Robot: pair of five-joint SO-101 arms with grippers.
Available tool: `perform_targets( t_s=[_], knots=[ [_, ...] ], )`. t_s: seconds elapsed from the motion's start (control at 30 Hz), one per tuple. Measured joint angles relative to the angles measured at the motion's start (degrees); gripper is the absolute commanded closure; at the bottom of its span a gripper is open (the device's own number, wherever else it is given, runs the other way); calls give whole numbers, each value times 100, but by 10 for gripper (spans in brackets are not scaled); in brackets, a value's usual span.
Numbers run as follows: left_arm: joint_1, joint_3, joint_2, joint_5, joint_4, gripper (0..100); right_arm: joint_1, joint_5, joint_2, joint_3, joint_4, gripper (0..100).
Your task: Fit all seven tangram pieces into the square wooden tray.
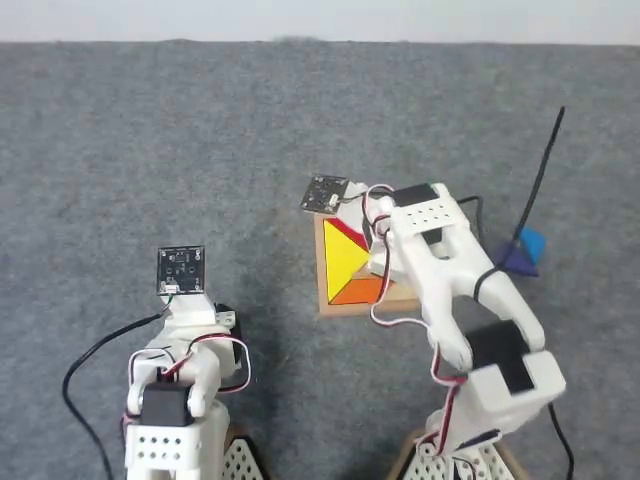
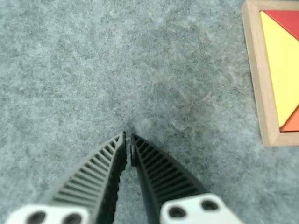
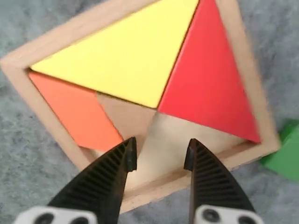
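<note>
Tabletop (image 1: 150, 130): grey carpet, with the tray (image 2: 255, 56) near its middle.

Right claw (image 3: 160, 149) hangs over the tray's bare part, jaws well apart, holding nothing. Left claw (image 2: 127, 137) is over bare tabletop on the tray's left side, jaws closed on nothing.

In the tray: yellow triangle (image 3: 126, 51), red triangle (image 3: 205, 84), orange piece (image 3: 74, 112), edges touching.

Three of seven seated, I judge; four to go.

Loose: a green piece (image 3: 282, 156) just beside a tray corner; light blue (image 1: 530, 243) and dark blue (image 1: 515, 262) pieces together toward the tabletop's right edge.

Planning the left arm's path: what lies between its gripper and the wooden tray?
Only bare grey mat. The left wrist view shows the stretch from the left gripper to the wooden tray with nothing lying on it.
</note>
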Motion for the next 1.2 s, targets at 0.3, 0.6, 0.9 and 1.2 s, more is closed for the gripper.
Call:
perform_targets(
  t_s=[0.3,0.6,0.9,1.2],
  knots=[
    [0,0,0,0,0,986,88,18,255,-246,0,832],
    [0,0,0,0,0,986,97,-273,-1591,299,519,832],
    [0,0,0,0,0,986,1670,-800,-2787,1073,273,828],
    [0,0,0,0,0,986,1714,-1732,-703,-360,18,741]
  ],
)
